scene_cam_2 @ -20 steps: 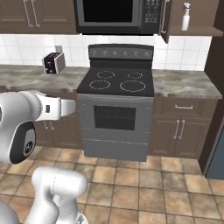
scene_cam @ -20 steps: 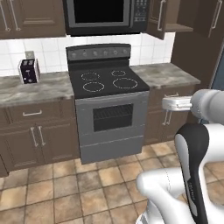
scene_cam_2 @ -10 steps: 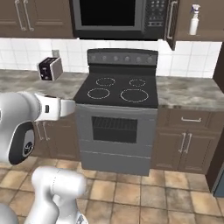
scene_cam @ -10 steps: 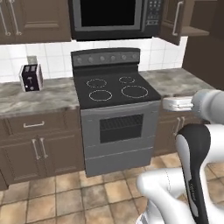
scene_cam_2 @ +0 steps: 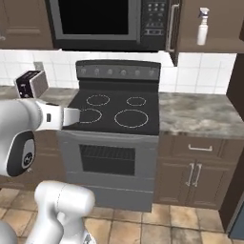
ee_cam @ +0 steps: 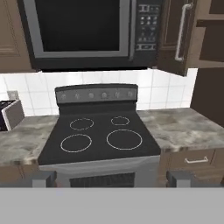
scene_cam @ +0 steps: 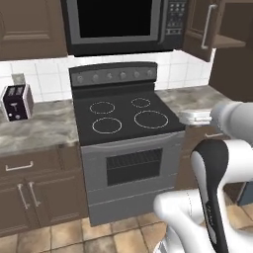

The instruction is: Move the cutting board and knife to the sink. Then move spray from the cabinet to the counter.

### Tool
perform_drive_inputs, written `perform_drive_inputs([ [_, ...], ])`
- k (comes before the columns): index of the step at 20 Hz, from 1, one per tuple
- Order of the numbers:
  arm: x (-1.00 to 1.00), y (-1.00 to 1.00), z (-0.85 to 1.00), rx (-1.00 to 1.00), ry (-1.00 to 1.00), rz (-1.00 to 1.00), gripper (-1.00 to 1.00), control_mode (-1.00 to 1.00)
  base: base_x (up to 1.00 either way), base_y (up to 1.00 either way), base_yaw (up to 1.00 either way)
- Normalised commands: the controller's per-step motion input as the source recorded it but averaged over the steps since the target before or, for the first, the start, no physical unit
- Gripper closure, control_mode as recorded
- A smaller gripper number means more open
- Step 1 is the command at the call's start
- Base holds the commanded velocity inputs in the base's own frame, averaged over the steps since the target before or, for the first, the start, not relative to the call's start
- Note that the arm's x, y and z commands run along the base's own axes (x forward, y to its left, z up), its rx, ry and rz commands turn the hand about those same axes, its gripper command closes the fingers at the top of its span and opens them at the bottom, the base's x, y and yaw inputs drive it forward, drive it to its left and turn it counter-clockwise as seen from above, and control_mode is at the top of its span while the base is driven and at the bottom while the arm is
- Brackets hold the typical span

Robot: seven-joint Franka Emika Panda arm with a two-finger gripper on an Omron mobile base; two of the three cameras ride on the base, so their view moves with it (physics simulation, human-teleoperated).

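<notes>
The spray, a slim white bottle, stands upright on the shelf of the open cabinet, up and to the right of the microwave. The cabinet's door is swung open. The counter runs to the right of the stove under that cabinet. My gripper is open, its two fingertips wide apart with nothing between them, and it is held at stove-front height, far below the spray. The cutting board, the knife and the sink are out of view.
A black stove with white burner rings stands straight ahead, with a black microwave above it. A toaster sits on the left counter. Drawers and base cabinet doors line the front below.
The whole picture has shifted: the base has driven closer to the stove, so everything looks larger and lower. The gripper stays open and holds nothing.
</notes>
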Motion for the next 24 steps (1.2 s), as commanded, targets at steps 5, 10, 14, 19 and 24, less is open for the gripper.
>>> perform_drive_inputs([
  [5,0.00,0.00,0.00,0.00,0.00,0.00,-1.00,1.00,-0.01,-1.00,0.04],
  [10,0.00,0.00,0.00,0.00,0.00,0.00,-1.00,1.00,-0.01,-1.00,0.02],
  [14,0.00,0.00,0.00,0.00,0.00,0.00,-1.00,1.00,0.47,-1.00,0.10],
  [19,0.00,0.00,0.00,0.00,0.00,0.00,-1.00,1.00,0.99,-0.63,0.16],
  [24,0.00,0.00,0.00,0.00,0.00,0.00,-1.00,1.00,1.00,-0.04,0.05],
])
